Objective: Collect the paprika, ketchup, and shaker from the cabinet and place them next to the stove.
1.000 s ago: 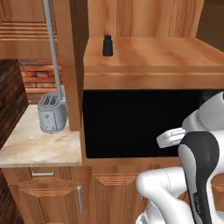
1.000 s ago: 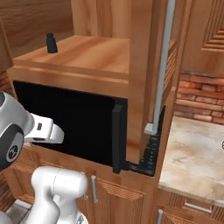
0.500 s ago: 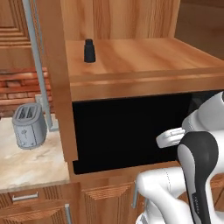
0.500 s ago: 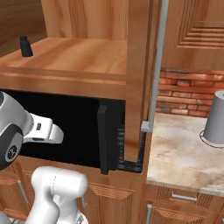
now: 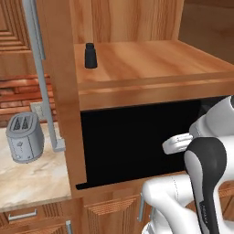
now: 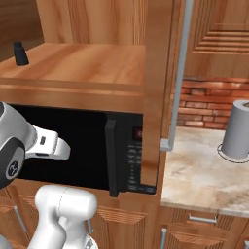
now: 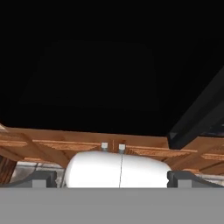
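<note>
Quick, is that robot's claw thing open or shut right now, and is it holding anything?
Gripper: jaws open, tips far apart at the hand view's bottom edge, holding nothing.

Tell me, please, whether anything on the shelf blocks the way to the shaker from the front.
Nothing visible does. The shaker stands alone on the cabinet's plank shelf, with bare wood in front of it. The gripper itself faces the black microwave below that shelf.
</note>
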